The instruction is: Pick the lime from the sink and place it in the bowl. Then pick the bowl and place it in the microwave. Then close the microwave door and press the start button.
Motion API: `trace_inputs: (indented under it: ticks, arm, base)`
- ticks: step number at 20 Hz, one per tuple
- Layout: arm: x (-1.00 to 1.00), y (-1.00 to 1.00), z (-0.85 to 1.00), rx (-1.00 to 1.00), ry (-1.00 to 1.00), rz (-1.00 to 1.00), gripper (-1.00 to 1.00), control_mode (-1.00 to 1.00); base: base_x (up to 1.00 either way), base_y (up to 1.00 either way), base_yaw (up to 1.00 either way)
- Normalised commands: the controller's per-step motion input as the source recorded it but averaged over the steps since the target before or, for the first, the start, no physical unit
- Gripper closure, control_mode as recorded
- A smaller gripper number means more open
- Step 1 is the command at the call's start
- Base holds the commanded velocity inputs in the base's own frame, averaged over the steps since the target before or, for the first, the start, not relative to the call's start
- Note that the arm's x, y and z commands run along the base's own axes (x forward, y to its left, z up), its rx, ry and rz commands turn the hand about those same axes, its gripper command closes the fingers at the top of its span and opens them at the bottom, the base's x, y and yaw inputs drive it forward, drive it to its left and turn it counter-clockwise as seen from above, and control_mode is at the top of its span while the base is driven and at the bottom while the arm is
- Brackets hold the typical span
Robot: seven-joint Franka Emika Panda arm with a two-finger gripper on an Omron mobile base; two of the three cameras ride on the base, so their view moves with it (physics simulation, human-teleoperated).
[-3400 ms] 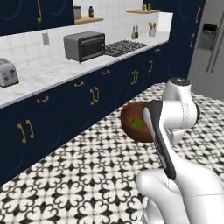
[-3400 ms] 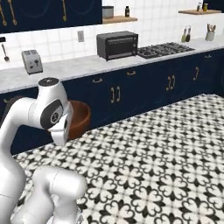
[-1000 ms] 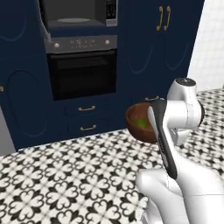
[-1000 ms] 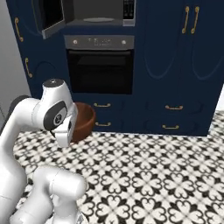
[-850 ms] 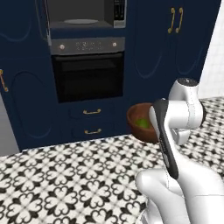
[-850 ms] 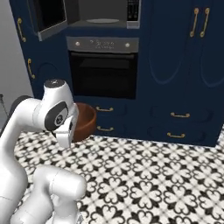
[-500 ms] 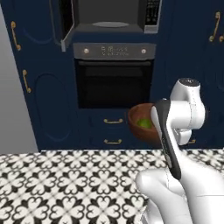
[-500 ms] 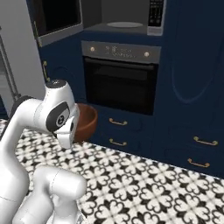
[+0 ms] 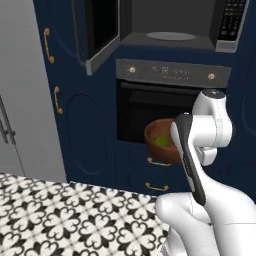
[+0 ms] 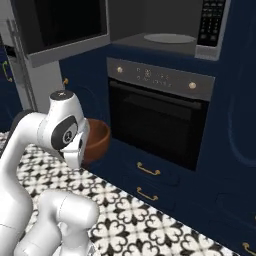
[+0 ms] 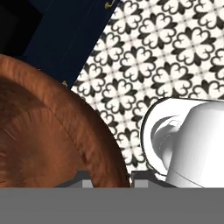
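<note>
The end effector (image 11: 107,177) is clamped on the glossy reddish-brown wooden bowl's (image 9: 162,146) rim at three o'clock in the hand view. Rigid, probably slippery; the small yellow-green lime (image 9: 161,142) may roll

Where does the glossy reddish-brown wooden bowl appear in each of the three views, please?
Left base view: the glossy reddish-brown wooden bowl sits right of centre, before the black wall oven, beside the white arm.
Right base view: left of centre, behind the arm, left of that oven.
Hand view: fills the lower left.
Shared landmark: the oven.

The microwave (image 9: 170,30) cavity stands clear above its plate (image 9: 170,36); the door (image 9: 97,30) juts out at its left edge.
</note>
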Motion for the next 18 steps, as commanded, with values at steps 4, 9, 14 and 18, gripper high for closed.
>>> trace_inputs:
  ticks: [4,9,14,18]
  arm:
    - [0.00,0.00,0.00,0.00,0.00,0.00,1.00,1.00]
    - [0.00,0.00,0.00,0.00,0.00,0.00,1.00,1.00]
    - [0.00,0.00,0.00,0.00,0.00,0.00,1.00,1.00]
    - [0.00,0.00,0.00,0.00,0.00,0.00,1.00,1.00]
  base:
    - [1.00,-0.69,0.34]
    - [0.95,-0.62,0.28]
    - [0.96,-0.33,0.21]
    - [0.51,0.12,0.07]
